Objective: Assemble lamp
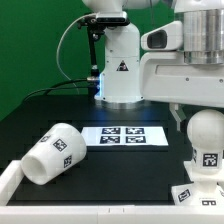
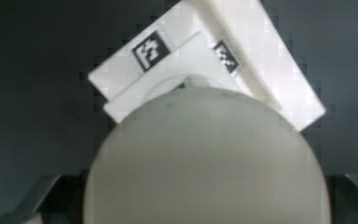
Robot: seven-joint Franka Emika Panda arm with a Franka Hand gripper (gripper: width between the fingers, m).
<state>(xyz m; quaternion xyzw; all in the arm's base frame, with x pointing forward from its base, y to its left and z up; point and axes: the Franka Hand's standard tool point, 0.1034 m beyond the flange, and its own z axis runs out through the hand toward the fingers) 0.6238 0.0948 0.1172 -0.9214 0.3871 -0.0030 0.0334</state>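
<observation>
The white round-headed bulb (image 1: 205,135) stands upright over the angular base (image 1: 196,193) at the exterior view's right front, with a tag on its stem. My gripper (image 1: 192,112) comes down from above at the bulb's head. In the wrist view the bulb (image 2: 202,155) fills the space between my dark fingers (image 2: 44,200), and my gripper (image 2: 202,205) is shut on it. The base (image 2: 208,62) lies beyond the bulb with two tags showing. I cannot tell whether the bulb is seated in the base. The cup-shaped shade (image 1: 55,152) lies on its side at the exterior view's left front.
The marker board (image 1: 122,135) lies flat on the black table between the shade and the bulb. The white robot pedestal (image 1: 120,70) stands behind it. A white rim (image 1: 10,185) runs along the table's front left edge.
</observation>
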